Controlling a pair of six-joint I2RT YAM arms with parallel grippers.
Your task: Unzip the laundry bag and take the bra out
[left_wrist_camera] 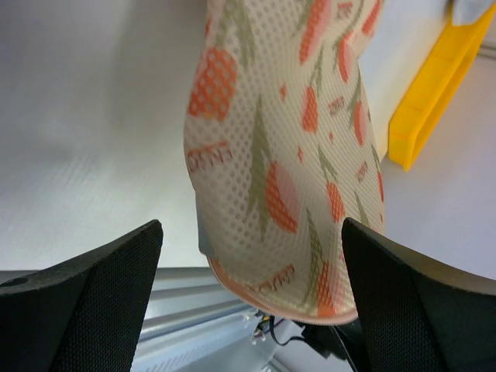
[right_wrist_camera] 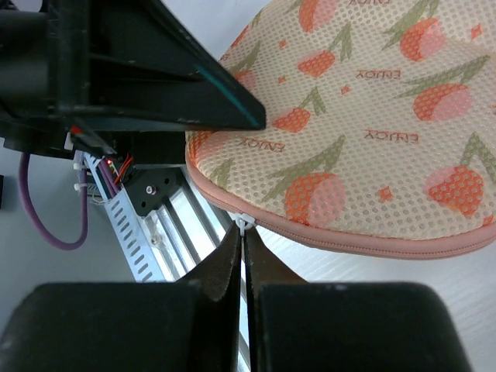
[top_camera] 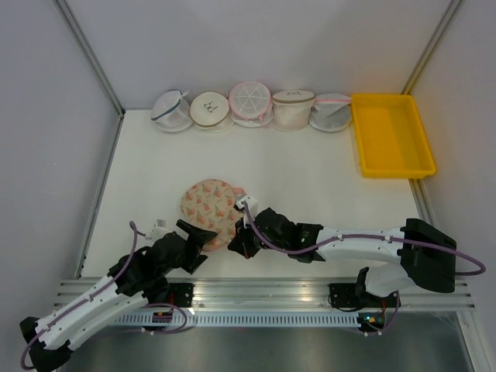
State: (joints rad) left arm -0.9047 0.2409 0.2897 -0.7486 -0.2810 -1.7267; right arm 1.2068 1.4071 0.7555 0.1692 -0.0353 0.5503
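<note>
The oval cream mesh laundry bag with orange-pink print and pink trim [top_camera: 209, 201] lies on the white table [top_camera: 310, 178], left of centre and toward the near side. From above, most of it shows; both grippers cover only parts of its near end. The fabric hides whatever is inside, and how far the zip is closed cannot be made out.

The right gripper [right_wrist_camera: 242, 232] has its 2 fingers pressed together on the small pale zipper pull [right_wrist_camera: 242, 224], which sits on the pink trim at the bag's edge. The pull is tiny and half buried between the tips. The left gripper [left_wrist_camera: 252, 223] is spread wide, with the bag's end between its 2 fingers [left_wrist_camera: 116, 279]; whether either finger touches the fabric cannot be told.

The bag's near edge sits close to the metal rail [top_camera: 310, 288] at the table's front. Bare table stretches behind and to the right of the bag, up to 5 round mesh bags [top_camera: 250, 103] in a row at the back wall and a yellow plastic tray [top_camera: 387, 136] in the far right corner.
</note>
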